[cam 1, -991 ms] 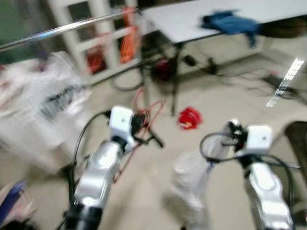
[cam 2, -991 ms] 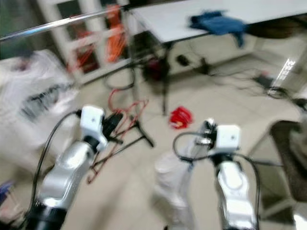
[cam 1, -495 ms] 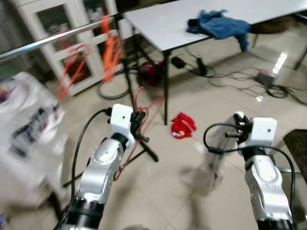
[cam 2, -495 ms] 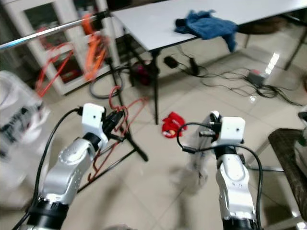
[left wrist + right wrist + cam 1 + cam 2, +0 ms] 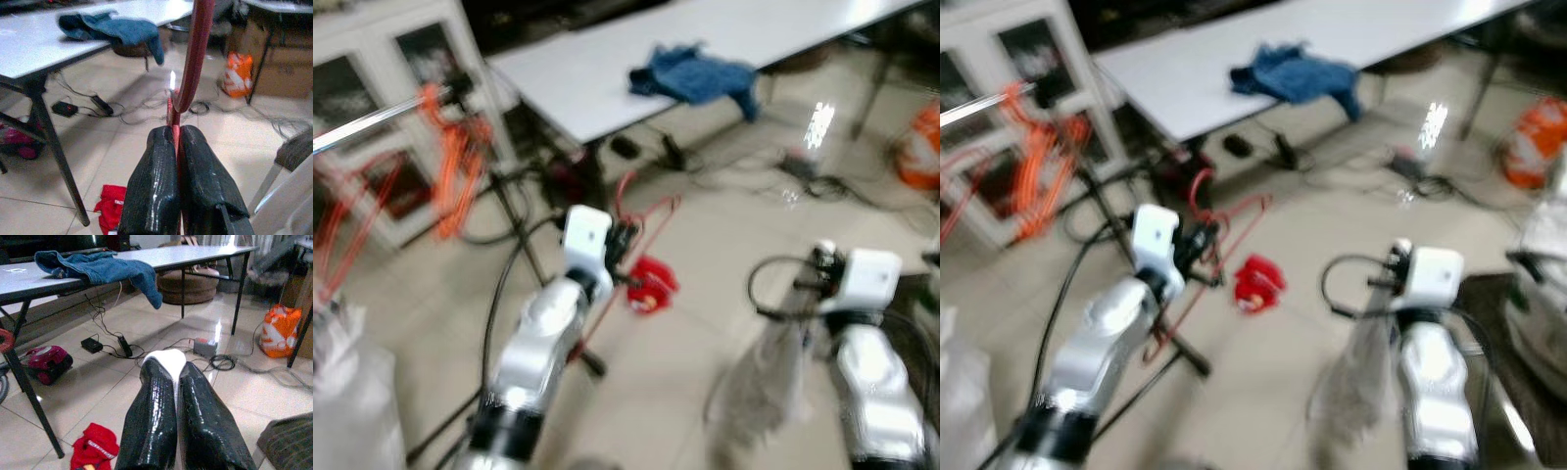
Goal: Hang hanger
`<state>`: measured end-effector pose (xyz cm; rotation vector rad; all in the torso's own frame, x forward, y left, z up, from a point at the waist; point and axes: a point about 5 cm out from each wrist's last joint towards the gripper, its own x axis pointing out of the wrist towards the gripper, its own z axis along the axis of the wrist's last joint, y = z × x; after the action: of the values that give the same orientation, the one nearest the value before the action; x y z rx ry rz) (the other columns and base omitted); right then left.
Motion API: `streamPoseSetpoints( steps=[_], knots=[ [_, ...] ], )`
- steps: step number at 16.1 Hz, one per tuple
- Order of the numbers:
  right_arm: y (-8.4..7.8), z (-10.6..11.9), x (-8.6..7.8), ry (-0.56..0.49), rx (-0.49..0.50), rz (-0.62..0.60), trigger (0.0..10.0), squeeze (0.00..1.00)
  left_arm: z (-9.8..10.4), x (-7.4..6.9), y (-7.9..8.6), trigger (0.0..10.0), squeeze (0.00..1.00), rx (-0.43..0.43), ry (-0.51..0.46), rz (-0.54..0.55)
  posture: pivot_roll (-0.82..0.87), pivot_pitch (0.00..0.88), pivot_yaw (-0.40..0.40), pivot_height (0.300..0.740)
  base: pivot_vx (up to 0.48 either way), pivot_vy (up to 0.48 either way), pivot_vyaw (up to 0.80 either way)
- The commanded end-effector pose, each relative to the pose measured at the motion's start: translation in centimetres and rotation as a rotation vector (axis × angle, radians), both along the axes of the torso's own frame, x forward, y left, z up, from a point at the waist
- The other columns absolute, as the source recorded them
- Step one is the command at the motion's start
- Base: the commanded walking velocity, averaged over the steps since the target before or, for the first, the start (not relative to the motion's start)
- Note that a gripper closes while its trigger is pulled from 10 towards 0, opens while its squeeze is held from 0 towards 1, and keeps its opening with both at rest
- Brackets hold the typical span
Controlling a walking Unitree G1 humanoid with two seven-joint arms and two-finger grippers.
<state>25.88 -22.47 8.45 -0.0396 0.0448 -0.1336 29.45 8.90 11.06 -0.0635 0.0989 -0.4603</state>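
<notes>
A long white tabletop (image 5: 607, 78) runs across the far side of the tiled floor (image 5: 705, 323), carrying a crumpled blue denim garment (image 5: 690, 76) near its front edge. To the robot's left stands a white glass-door cabinet (image 5: 372, 88), and in front of it a chrome clothes rail (image 5: 357, 127) on a black stand, with orange hangers (image 5: 450, 166) hung on it; the head views are blurred. Under the tabletop lie black cables (image 5: 105, 340) and a dark red appliance (image 5: 46, 363) beside a black leg. An orange-and-white bag (image 5: 275, 331) sits on the floor to the robot's right. A small red cloth (image 5: 649, 286) lies on the tiles between the two arms. The left pincer (image 5: 177, 147) is raised at centre-left, its two black fingers closed on the red hanger (image 5: 193, 63), whose thick curved bar rises from between the fingers; in the head view the hanger's wire frame extends up and away from the pincer. The right pincer (image 5: 177, 382) is held lower at the right, fingers clamped on a white garment (image 5: 1356, 367), which hangs down pale beneath that arm; a white fold shows at the fingertips.
</notes>
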Motion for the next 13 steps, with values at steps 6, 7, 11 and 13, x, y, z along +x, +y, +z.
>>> streamPoseSetpoints(
  steps=[6, 7, 11, 13],
  knots=[
    [-0.14, 1.11, 0.49, -0.044, -0.027, 0.01, 10.0, 0.0, 0.32, 0.13, -0.71, 10.0, 0.0, 0.0, -0.011, -0.017, -0.11, 0.0, 0.094, 0.74, 0.48, 0.0, 0.0],
    [-0.1, 1.11, 0.53, -0.045, -0.032, 0.014, 10.0, 0.0, 0.31, 0.14, -0.81, 10.0, 0.0, 0.003, -0.012, -0.022, -0.11, 0.0, 0.094, 0.74, 0.48, 0.0, 0.0],
    [-0.02, 1.14, 0.82, -0.047, -0.042, 0.023, 10.0, 0.0, 0.35, 0.46, -0.99, 10.0, 0.0, 0.009, -0.012, -0.023, -0.11, 0.0, 0.096, 0.74, 0.48, 0.0, 0.0],
    [0.04, 0.98, 0.88, -0.041, -0.035, 0.024, 10.0, 0.0, 0.31, 0.46, -1.09, 10.0, 0.0, 0.01, -0.012, -0.023, -0.11, 0.0, 0.092, 0.74, 0.48, 0.0, 0.0]
  ],
)
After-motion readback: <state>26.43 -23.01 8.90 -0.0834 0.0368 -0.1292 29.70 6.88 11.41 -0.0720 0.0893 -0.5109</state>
